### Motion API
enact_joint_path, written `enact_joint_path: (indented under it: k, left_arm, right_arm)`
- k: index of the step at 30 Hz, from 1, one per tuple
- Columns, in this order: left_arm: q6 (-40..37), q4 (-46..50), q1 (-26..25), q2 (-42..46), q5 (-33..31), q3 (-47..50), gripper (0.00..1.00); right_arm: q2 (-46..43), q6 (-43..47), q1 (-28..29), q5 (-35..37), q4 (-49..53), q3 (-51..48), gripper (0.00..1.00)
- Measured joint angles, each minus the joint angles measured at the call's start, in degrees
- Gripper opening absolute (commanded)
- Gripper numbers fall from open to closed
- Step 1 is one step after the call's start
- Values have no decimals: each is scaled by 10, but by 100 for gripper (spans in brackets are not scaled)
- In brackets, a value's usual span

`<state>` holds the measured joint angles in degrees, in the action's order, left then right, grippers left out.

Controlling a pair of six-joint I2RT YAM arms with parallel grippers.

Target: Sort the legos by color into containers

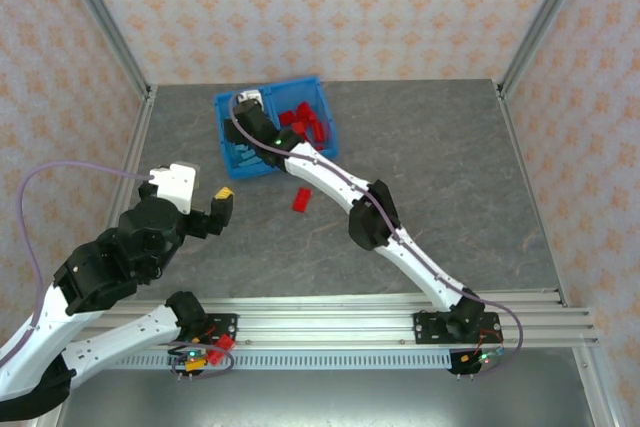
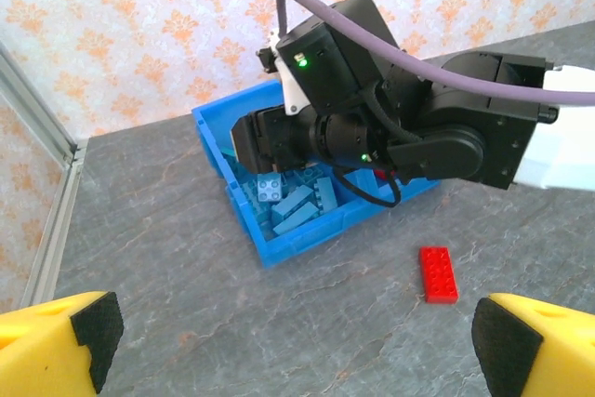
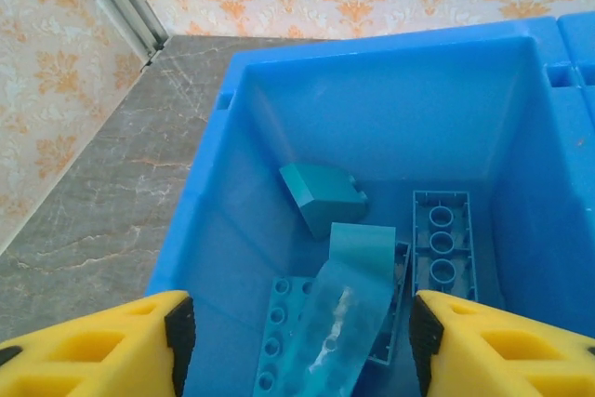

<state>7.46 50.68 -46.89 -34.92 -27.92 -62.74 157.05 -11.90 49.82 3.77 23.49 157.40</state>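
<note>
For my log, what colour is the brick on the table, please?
Brick: red, clearest in left wrist view.

Grey marbled tabletop (image 1: 440, 167), orange-patterned walls (image 1: 330, 7), metal corner posts (image 1: 106, 22), near-edge rail (image 1: 330, 322), perhaps aluminium

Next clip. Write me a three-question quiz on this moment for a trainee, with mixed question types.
1. True or false: the loose red brick lies inside the bin.
2. The right tool hangs over: A) the compartment of light-blue bricks; B) the other compartment; C) the loose red brick.
3. Fill in: the left tool is ____ and holds nothing.
Key: 1 false, it lies on the table, outside the bin; 2 A; 3 open.
</note>
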Motion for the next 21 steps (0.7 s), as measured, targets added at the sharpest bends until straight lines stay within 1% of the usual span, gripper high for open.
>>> enact_joint_path:
  k: [3, 5, 7, 8, 10, 11, 13, 14, 17, 18, 21]
  left_arm:
    - [0, 1, 0, -1, -1, 0, 100]
    - [0, 0, 0, -6, 0, 1, 100]
    - [0, -2, 0, -16, 0, 3, 100]
    - [0, -5, 0, -25, 0, 4, 100]
    - [1, -15, 0, -46, 4, 5, 100]
    - [1, -22, 0, -63, 7, 5, 100]
    - [2, -34, 2, -100, 21, 5, 100]
    - [2, -41, 5, -121, 31, 5, 100]
    - [4, -66, 25, -193, 75, 5, 100]
    - [7, -76, 35, -223, 95, 5, 100]
    - [17, -100, 61, -297, 150, 5, 100]
  right_arm:
    - [-9, 2, -4, -12, 6, 2, 67]
    - [-26, 2, -4, -8, 32, 2, 68]
    - [-64, -1, -4, 1, 65, -14, 68]
    - [-101, -5, -4, 6, 85, -40, 69]
    - [-193, -16, -7, 7, 105, -128, 70]
    - [-257, -23, -12, 3, 112, -191, 72]
    - [-389, -34, -27, -18, 102, -321, 75]
    - [-472, -38, -39, -31, 94, -397, 77]
    - [-679, -39, -69, -54, 67, -581, 81]
    - [-739, -39, -73, -56, 65, -630, 82]
    - [-871, -40, -64, -69, 88, -728, 84]
